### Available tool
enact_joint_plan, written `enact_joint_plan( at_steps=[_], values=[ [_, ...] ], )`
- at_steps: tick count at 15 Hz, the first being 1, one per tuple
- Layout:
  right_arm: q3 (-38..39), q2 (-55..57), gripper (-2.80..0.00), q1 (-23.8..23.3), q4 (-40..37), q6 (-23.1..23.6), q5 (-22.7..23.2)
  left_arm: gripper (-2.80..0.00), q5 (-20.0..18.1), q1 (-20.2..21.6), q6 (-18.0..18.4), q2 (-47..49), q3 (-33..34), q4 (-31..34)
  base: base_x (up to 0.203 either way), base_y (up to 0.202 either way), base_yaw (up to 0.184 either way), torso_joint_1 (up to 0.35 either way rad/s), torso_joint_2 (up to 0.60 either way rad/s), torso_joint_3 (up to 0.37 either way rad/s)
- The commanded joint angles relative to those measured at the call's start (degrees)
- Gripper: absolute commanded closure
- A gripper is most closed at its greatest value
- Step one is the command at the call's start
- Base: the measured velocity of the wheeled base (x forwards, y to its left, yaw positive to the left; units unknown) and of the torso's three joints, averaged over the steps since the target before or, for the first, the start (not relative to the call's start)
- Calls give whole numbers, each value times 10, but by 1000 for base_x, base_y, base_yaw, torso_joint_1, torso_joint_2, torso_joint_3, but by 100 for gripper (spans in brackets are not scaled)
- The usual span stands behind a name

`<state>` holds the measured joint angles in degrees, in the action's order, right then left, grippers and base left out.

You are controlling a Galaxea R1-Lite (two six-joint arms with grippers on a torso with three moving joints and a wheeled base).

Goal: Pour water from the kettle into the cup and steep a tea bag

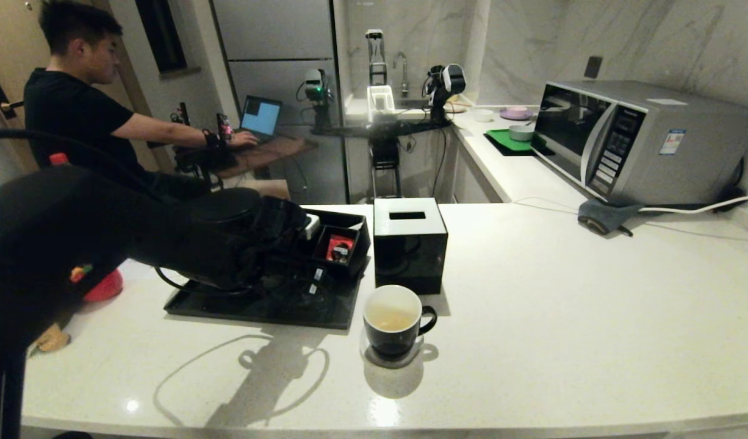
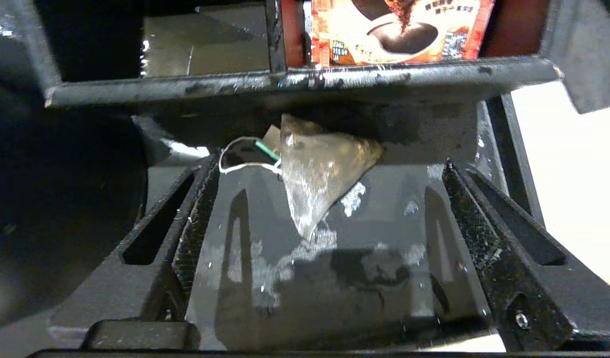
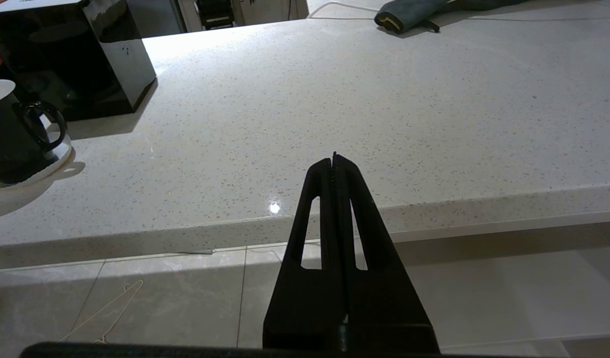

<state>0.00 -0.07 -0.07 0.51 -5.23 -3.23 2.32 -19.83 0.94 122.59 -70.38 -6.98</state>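
The tea bag (image 2: 317,174), a wet greyish pouch with a thin string (image 2: 240,156), lies on the wet black tray (image 2: 384,278) against a compartment box's wall. My left gripper (image 2: 330,171) is open; its fingers stand on either side of the bag without touching it. In the head view my left arm (image 1: 105,225) reaches over the tray (image 1: 325,314) and hides most of the kettle, of which only the flat lid (image 1: 227,204) shows. The cup (image 1: 392,320) stands on the counter right of the tray, holding pale yellowish water. My right gripper (image 3: 334,158) is shut and parked off the counter's front edge.
A glossy black cube box (image 1: 409,244) stands just behind the cup. A red packet (image 1: 339,249) sits in the tray's compartment box. A microwave (image 1: 636,140), a grey cloth (image 1: 603,216) and a white cable lie at the back right. A person sits at a laptop beyond the counter.
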Motion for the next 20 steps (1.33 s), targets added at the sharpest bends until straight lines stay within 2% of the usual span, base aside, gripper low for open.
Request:
enact_joint_plan(
  at_steps=[1,20],
  values=[
    [0,1,0,0,0,0,0,-280,1,0,1,16,-10,-1,0,0,0,0,0,0],
    [0,1,0,0,0,0,0,-280,1,6,1,43,-30,-2,0,0,0,0,0,0]
  ],
)
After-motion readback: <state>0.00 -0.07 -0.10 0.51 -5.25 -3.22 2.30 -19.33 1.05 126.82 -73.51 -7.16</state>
